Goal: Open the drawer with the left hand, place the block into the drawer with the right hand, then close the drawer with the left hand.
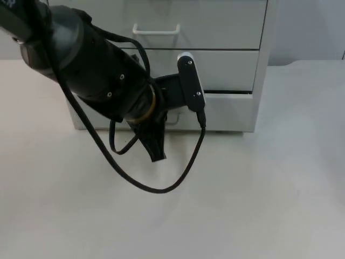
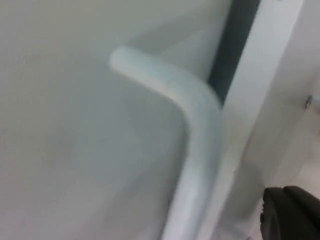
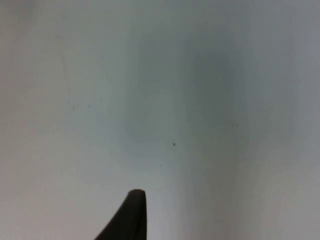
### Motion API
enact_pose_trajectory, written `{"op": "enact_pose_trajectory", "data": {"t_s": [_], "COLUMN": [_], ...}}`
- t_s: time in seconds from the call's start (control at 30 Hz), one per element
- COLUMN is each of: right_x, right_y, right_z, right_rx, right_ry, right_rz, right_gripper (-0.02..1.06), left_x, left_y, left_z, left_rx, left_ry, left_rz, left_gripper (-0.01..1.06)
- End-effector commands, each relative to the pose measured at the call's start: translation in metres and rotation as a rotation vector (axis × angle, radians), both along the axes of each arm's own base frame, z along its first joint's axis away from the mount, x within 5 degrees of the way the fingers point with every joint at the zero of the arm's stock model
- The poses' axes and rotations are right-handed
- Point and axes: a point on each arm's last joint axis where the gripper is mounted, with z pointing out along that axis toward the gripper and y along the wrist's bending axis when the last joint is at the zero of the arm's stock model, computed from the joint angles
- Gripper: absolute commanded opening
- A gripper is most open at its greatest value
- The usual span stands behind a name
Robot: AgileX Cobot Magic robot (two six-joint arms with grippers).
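1. Bench (image 1: 242, 205): white, carries a white drawer unit (image 1: 226, 70) at its back edge.
2. Bottom drawer (image 1: 229, 110): front stands slightly proud of the unit, dark gap above it.
3. Left gripper (image 1: 156, 145): low at the bottom drawer front, just beside its handle (image 2: 197, 150); the fingers are pressed together.
4. Right gripper (image 3: 132, 215): over bare bench; finger state can't be told.

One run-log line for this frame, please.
left gripper: at bottom drawer front, beside its handle | drawer: shut or barely ajar | right gripper: over table, waiting
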Motion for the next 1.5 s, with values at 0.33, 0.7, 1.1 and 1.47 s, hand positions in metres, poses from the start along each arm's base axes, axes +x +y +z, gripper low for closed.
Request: {"op": "enact_pose_trajectory", "data": {"t_s": [0.33, 0.7, 1.1, 1.47], "right_x": [-0.001, -0.001, -0.001, -0.001], "right_y": [-0.001, -0.001, -0.001, -0.001], "right_z": [0.001, 0.001, 0.001, 0.001], "right_rx": [0.0, 0.001, 0.001, 0.001], "right_ry": [-0.013, -0.014, -0.018, -0.018], "right_rz": [-0.006, -0.006, -0.006, -0.006], "right_gripper": [1.05, 1.05, 1.05, 1.05], "left_x": [0.011, -0.047, -0.11, -0.114], "left_y": [0.013, 0.003, 0.015, 0.03], "left_z": [0.009, 0.026, 0.054, 0.072], "left_rx": [0.002, -0.033, -0.162, -0.321], "left_ry": [-0.087, -0.01, 0.081, 0.137], "left_rz": [0.154, 0.06, 0.057, 0.268], "left_gripper": [0.0, 0.0, 0.0, 0.0]}}
